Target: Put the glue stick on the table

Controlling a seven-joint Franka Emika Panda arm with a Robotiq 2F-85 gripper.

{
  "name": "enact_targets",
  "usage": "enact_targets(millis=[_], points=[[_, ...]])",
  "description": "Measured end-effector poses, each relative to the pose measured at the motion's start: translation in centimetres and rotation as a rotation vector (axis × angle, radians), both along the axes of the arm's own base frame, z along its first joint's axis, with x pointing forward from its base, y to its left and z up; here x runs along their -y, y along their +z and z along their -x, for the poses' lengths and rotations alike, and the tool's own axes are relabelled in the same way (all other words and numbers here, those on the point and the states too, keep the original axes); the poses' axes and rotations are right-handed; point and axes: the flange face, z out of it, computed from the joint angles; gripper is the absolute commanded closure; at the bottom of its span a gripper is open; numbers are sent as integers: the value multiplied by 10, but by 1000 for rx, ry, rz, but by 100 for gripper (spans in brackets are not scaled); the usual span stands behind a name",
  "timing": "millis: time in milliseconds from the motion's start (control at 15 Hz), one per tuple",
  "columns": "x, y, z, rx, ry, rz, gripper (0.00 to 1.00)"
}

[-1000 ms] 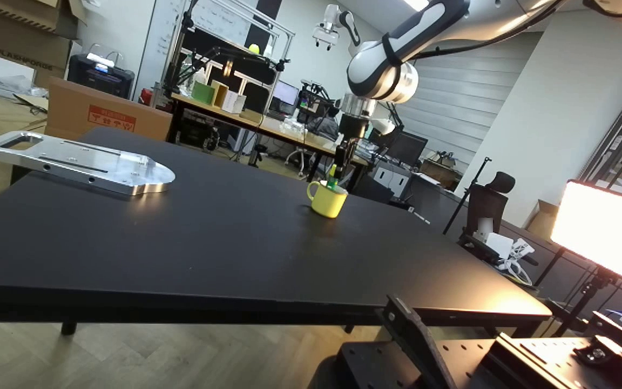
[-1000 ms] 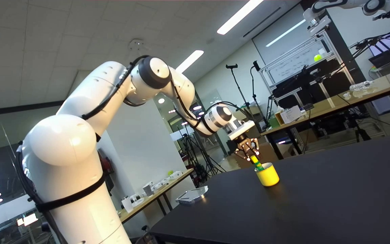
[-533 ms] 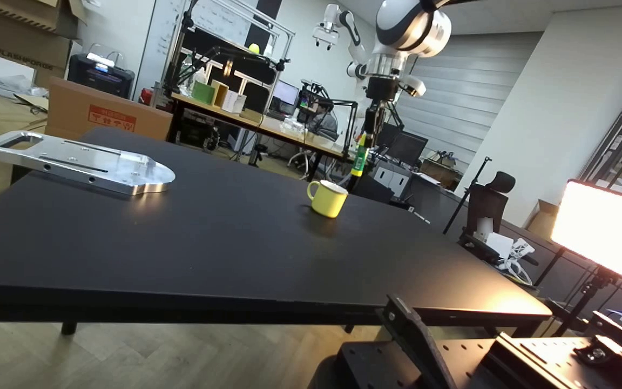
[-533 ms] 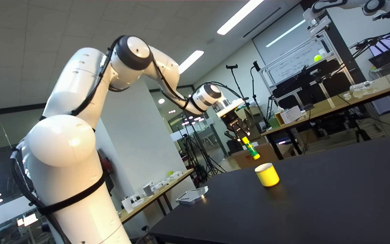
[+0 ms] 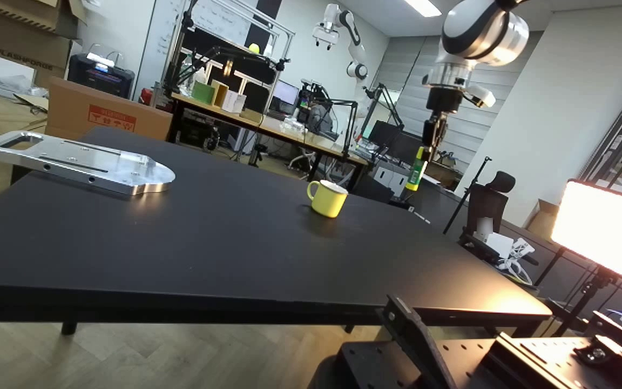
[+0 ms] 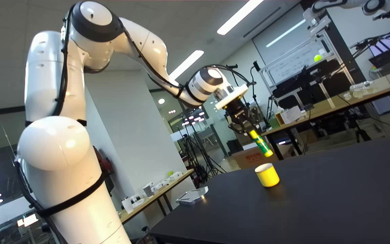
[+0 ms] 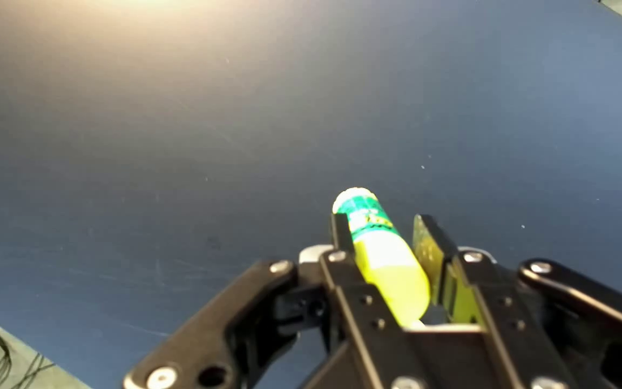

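The glue stick, green with yellow ends, shows in both exterior views point(image 5: 416, 173) point(image 6: 262, 145) and in the wrist view point(image 7: 389, 265). My gripper point(image 5: 427, 153) point(image 6: 251, 128) is shut on it near its upper end and holds it in the air, tilted, lower end pointing down. In the wrist view it lies slanted between the fingers point(image 7: 381, 221). The black table point(image 5: 224, 237) point(image 6: 310, 203) is below, and its surface point(image 7: 181, 140) fills most of the wrist view. The glue stick is clear of the table.
A yellow mug point(image 5: 327, 201) point(image 6: 267, 175) stands upright on the table, lower than the glue stick. A flat silver metal plate point(image 5: 84, 165) point(image 6: 192, 196) lies at another table edge. A bright light panel point(image 5: 608, 235) stands beyond the table.
One second ago the glue stick was in the mug with the gripper at its top. It has been lifted out and carried away to the right in an exterior view. The mug stays put.
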Motion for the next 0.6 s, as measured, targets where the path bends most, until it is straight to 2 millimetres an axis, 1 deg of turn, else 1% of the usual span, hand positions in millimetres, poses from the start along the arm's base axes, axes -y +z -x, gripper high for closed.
enact_targets(millis=[133,333,467,600], points=[[50,-12,29,30,-94,-19,92],[121,-36,62,96,-232,-30,92],[159,-57,78,126,-321,-39,92],[185,-81,90,139,-393,-54,92]])
